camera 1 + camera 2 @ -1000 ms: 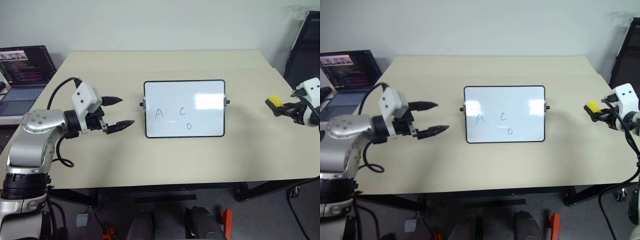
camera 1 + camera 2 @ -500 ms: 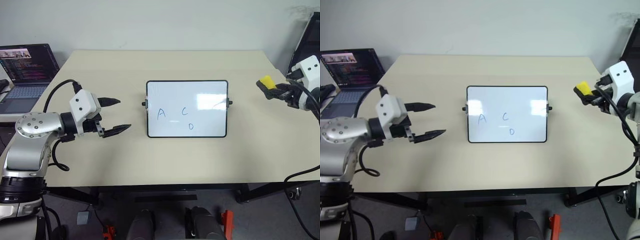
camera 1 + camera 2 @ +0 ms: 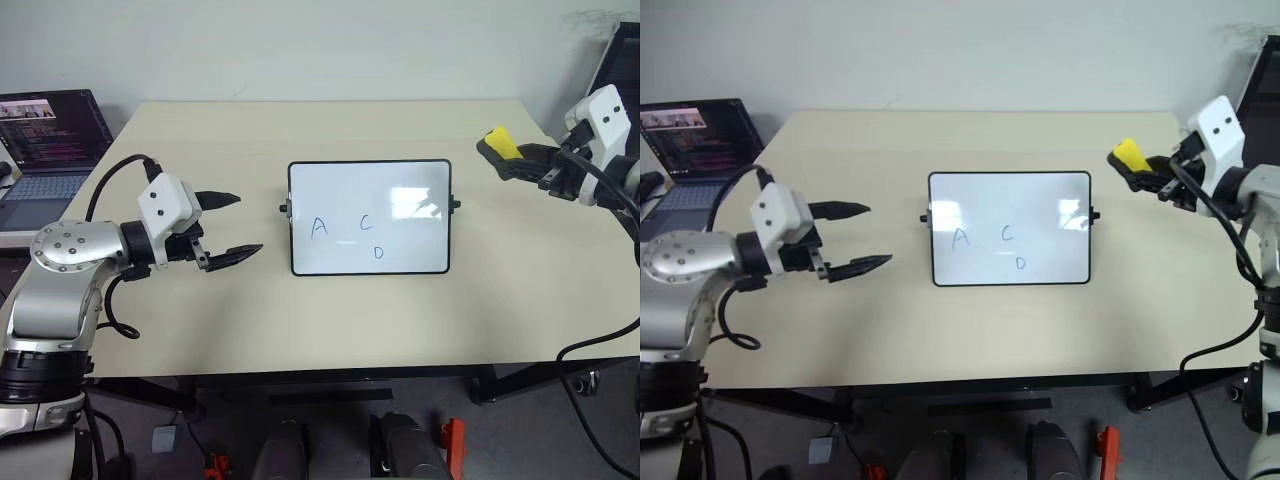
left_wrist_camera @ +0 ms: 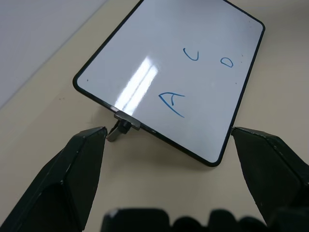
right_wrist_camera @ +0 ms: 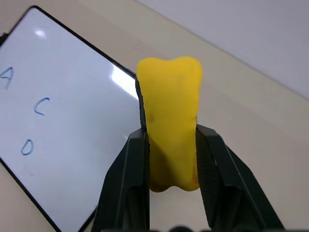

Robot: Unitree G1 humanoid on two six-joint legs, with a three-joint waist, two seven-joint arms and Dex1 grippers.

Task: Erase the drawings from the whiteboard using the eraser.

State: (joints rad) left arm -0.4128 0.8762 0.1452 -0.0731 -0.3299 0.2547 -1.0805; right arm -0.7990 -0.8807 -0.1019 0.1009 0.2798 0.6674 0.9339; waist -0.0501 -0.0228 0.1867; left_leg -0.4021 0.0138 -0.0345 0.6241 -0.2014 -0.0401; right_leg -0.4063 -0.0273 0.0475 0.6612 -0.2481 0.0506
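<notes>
The eraser (image 3: 499, 142) is being clenched between the fingers of the right end effector (image 3: 505, 158), held above the worktop (image 3: 330, 320) just beside the whiteboard (image 3: 369, 216). The drawings (image 3: 347, 232) are being left unwiped. The left end effector (image 3: 233, 226) is being kept released, near the whiteboard's opposite edge.

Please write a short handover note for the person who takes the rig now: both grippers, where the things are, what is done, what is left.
Right gripper: shut on the yellow eraser, held in the air beside the whiteboard's right edge.
Left gripper: open, empty, off the whiteboard's left side.
Whiteboard: middle of the table.
Done: eraser picked up.
Left: the blue letters A, C and D are all unwiped.
</notes>
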